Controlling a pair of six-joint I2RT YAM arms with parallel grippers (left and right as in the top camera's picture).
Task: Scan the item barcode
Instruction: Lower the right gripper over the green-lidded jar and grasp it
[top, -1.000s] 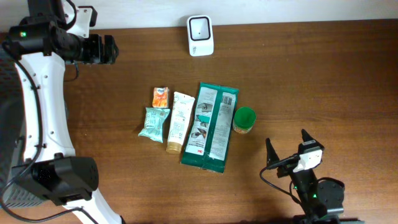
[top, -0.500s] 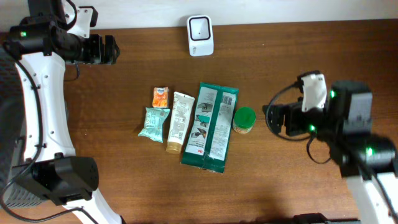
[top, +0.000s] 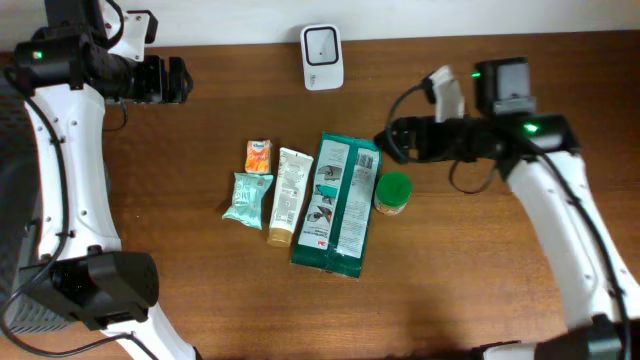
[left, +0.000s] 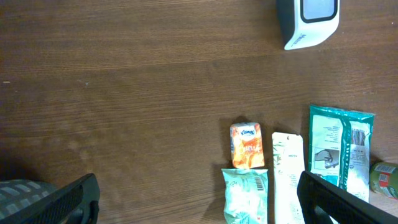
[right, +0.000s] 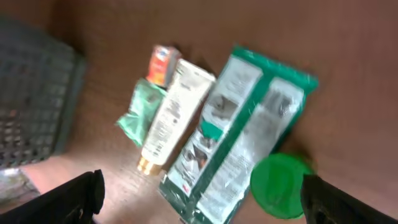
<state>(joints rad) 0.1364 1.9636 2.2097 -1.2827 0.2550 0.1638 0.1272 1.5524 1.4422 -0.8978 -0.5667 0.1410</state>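
Brown wooden table (top: 520, 300) with five items grouped at its centre, none held. In the overhead view a small orange carton (top: 259, 156) lies just above a crinkled mint-green snack pouch (top: 247, 198). Beside them is a white squeeze tube with a gold cap (top: 288, 195), then a large flat green-and-white plastic packet (top: 340, 203), then a small jar with a bright green lid (top: 392, 193) just beside the packet's long edge. Barcode stripes show on the packet's upper right corner; left wrist view shows what looks like another on the pouch. White boxy barcode scanner (top: 322, 57) stands at the far edge, well apart from the group. Left gripper (top: 180, 80) is at the far left of the table, fingers (left: 62, 202) spread wide, nothing between them. Right gripper (top: 385, 143) is at the packet's upper right corner, near the jar; fingers (right: 71, 196) spread wide, empty. Contact with the packet cannot be told. Right wrist view is blurred.
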